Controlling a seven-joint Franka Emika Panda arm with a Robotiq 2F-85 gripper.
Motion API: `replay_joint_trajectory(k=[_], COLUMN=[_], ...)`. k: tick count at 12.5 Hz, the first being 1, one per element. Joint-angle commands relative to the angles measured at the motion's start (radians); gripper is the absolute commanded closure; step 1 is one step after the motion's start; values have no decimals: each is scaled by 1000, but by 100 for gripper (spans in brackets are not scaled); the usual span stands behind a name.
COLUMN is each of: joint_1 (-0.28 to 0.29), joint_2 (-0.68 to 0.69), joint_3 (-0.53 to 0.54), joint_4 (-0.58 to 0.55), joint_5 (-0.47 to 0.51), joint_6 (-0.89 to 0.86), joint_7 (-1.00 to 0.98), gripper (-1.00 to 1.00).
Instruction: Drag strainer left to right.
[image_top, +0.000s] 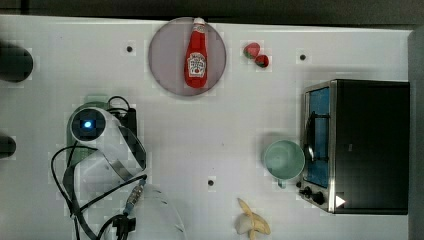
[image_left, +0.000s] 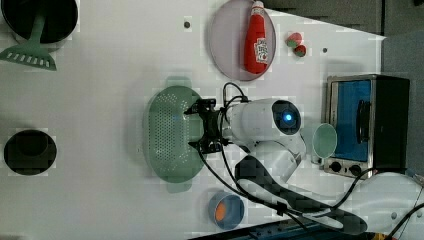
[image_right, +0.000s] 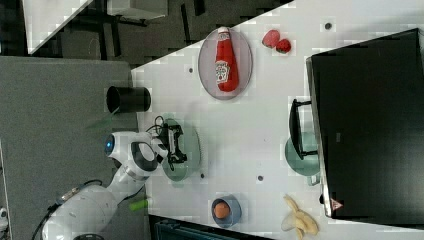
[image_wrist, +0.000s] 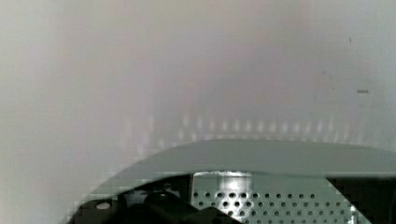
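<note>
The gripper (image_left: 196, 126) stands wide open over the strainer (image_left: 167, 132), one finger toward each end of the bowl's right rim in the left view; it grips nothing, and whether its fingertips touch the plastic cannot be told. In the wrist view the strainer (image_wrist: 261, 196) shows its holed wall and pale rim close under the camera, with the bare white table (image_wrist: 140, 70) beyond.

In the left view the strainer lies near the table's middle, its long axis running up and down the picture. At the left view's lower edge, to the right of the strainer, sits a small blue bowl (image_left: 226, 210) with something orange in it. To the left view's right, past the arm, a mint-green mug (image_left: 324, 141) stands just beside a toaster oven (image_left: 367, 122).

In the top view the arm covers most of the strainer (image_top: 95, 100) at the top view's left, well apart from the mug (image_top: 284, 159) and a peeled banana (image_top: 252, 225). Farther off, a ketchup bottle (image_top: 196, 55) lies on a grey-mauve plate (image_top: 165, 60), with two strawberries (image_top: 256, 55) beside it
</note>
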Motion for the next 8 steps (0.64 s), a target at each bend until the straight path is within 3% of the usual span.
replay_joint_trajectory(k=[1, 8], joint_1=[11, -29], joint_2=[-33, -85], joint_3=[-20, -82], joint_4=[-18, -97], joint_5=[12, 1], joint_6=[17, 22], joint_7=[34, 11], gripper=[-100, -100])
